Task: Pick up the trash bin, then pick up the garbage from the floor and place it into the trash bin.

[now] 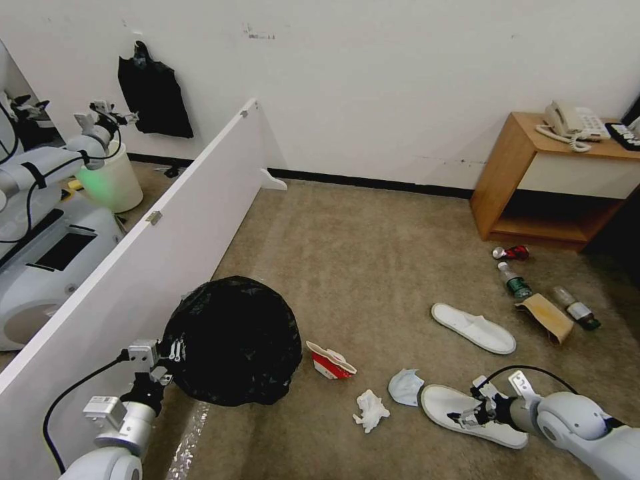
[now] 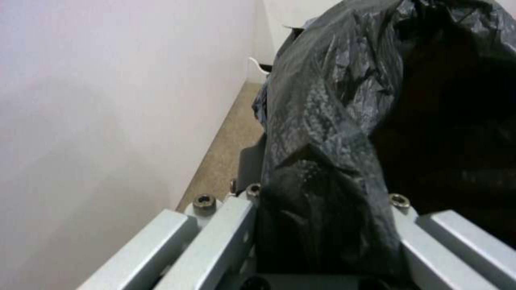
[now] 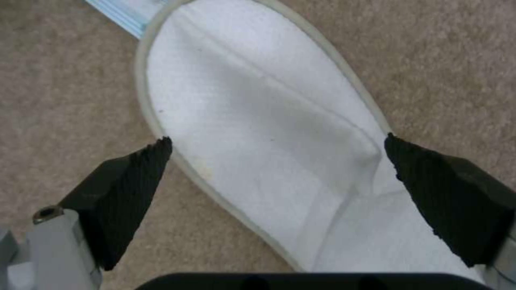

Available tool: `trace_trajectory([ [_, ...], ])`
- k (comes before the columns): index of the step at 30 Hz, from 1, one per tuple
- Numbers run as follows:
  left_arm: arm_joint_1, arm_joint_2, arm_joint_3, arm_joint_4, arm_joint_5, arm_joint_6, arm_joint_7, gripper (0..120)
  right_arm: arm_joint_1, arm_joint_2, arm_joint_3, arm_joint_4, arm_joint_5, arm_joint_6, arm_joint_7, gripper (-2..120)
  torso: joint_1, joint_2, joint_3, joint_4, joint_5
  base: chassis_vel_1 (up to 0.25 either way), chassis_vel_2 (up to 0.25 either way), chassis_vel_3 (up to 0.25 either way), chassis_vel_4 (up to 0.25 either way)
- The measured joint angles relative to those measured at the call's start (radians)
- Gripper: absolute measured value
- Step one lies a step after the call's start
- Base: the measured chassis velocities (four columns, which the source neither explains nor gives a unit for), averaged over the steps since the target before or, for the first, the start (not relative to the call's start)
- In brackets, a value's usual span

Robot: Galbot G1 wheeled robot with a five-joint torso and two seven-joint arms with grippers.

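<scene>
Left gripper [image 1: 175, 352] pinches the trash bin [image 1: 233, 340] liner at its rim, right gripper [image 3: 277, 169] gapes wide over 1 white slipper [image 3: 258, 121] on the carpet, so next it probably needs lowering and closing.

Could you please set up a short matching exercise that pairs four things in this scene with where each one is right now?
Things:
1. trash bin
2. near slipper
3. red can
4. telephone

Places:
A. on the wooden cabinet
B. between the open right claw's fingers
C. gripped by the left claw at its bag-covered rim
D. on the carpet before the cabinet

Pairs: 1-C, 2-B, 3-D, 4-A
</scene>
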Motion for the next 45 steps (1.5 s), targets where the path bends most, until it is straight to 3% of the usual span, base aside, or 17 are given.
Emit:
trace_trajectory([
  [45,-0.001,0.044,-0.016,0.020,-0.034,-0.015,-0.001,4,0.118,0.106,-0.122,-0.106,-0.016,0.024,0.005,100,0.000,0.000,0.000,0.0001,0.0000,0.000,0.000,0.000,0.000],
])
